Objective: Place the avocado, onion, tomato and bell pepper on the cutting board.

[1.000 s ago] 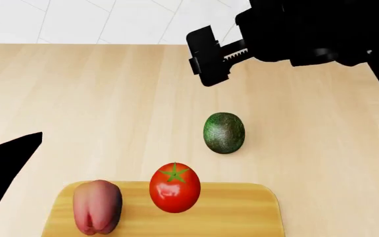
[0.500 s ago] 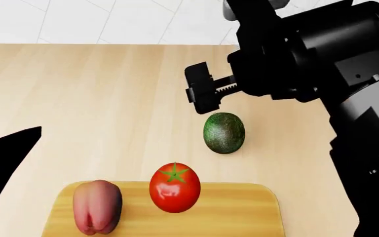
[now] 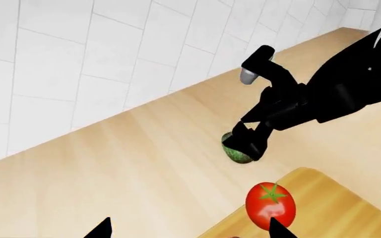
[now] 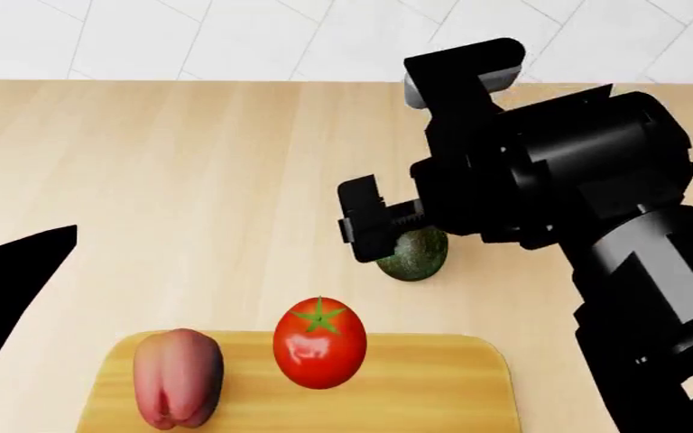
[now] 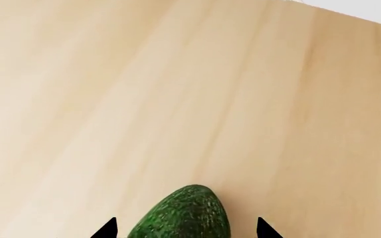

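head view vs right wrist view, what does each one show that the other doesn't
Only the head view shows the tomato and bell pepper resting on the cutting board, the right gripper from outside, and the tiled wall.

Only the right wrist view shows the avocado nearly unobstructed, lying between the two finger tips, which stand apart on either side.

Both show the avocado on the wooden countertop, off the board.

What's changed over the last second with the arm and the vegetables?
The right gripper has dropped from up near the wall down over the avocado, its fingertips now either side of it, not yet closed. Avocado, tomato, bell pepper and cutting board haven't moved.
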Controlling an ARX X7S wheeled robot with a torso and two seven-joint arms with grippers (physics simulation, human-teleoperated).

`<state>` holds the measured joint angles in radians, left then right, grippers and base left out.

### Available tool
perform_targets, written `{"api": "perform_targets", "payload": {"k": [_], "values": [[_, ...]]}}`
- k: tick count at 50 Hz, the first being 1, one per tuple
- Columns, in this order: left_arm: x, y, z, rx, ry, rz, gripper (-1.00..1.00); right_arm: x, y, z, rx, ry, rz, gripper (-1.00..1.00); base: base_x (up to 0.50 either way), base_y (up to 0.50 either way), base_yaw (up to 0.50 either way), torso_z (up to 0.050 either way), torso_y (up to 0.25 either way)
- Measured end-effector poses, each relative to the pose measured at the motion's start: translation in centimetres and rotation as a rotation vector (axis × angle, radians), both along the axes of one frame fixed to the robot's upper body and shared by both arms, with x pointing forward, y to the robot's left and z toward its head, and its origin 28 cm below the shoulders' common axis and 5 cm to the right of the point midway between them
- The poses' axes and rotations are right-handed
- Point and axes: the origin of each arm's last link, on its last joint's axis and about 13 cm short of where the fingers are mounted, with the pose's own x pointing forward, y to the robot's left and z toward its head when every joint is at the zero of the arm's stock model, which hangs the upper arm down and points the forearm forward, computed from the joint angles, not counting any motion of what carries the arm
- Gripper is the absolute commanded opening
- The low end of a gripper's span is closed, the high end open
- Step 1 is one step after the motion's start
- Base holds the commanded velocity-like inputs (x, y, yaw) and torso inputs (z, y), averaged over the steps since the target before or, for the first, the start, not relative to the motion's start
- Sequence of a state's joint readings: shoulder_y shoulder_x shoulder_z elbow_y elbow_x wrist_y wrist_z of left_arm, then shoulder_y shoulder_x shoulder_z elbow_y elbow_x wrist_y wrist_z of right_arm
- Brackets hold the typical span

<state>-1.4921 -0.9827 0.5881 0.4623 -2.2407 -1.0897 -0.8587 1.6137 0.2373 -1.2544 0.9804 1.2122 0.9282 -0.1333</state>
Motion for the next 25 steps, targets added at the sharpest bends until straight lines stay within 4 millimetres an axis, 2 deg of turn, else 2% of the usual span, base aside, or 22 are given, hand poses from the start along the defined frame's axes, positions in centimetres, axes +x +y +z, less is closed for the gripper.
{"api": "perform_targets", "payload": {"k": [23, 24, 25], "values": [[0.0, 0.1, -0.1, -0.004, 0.001, 0.003, 1.00, 0.1, 0.2, -2.7, 0.009, 0.042, -0.005, 1.00, 0.00, 0.00, 0.00, 0.000, 0.000], [0.0, 0.1, -0.1, -0.004, 0.001, 0.003, 1.00, 0.1, 0.2, -2.8, 0.009, 0.043, -0.006, -1.00, 0.00, 0.00, 0.00, 0.000, 0.000], [0.0, 0.1, -0.1, -0.004, 0.001, 0.002, 1.00, 0.1, 0.1, -2.8, 0.005, 0.041, -0.009, -1.00, 0.00, 0.00, 0.00, 0.000, 0.000]]}}
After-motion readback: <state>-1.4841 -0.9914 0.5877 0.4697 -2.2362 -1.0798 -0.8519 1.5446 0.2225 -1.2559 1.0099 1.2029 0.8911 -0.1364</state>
